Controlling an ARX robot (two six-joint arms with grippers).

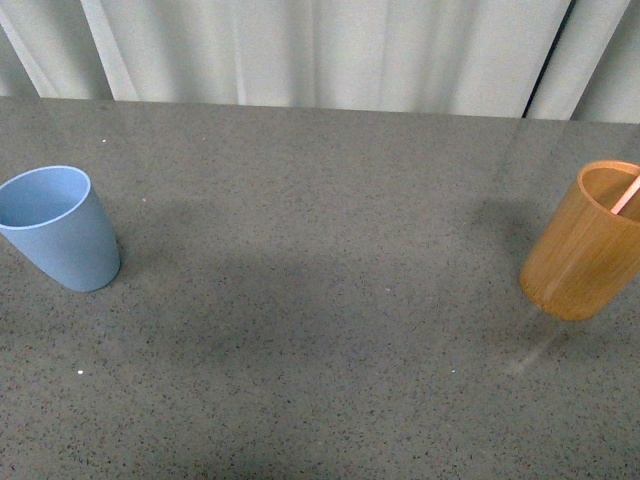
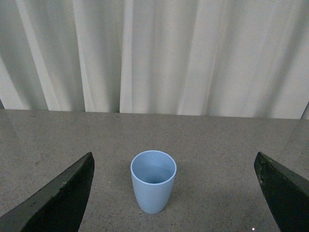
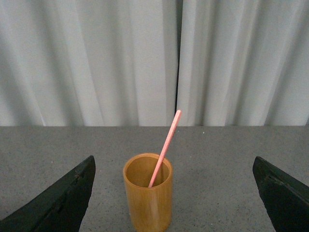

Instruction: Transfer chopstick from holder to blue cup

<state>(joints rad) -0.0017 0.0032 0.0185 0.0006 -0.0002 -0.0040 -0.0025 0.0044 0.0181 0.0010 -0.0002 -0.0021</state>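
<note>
The light blue cup stands empty at the table's left; it also shows in the left wrist view, ahead of my open left gripper, whose dark fingers sit wide apart on either side. The orange-brown wooden holder stands at the right edge of the front view with a salmon-pink chopstick leaning in it. In the right wrist view the holder and chopstick are ahead of my open, empty right gripper. Neither arm shows in the front view.
The grey speckled table stretches between the two cups. White curtains hang behind the table's far edge.
</note>
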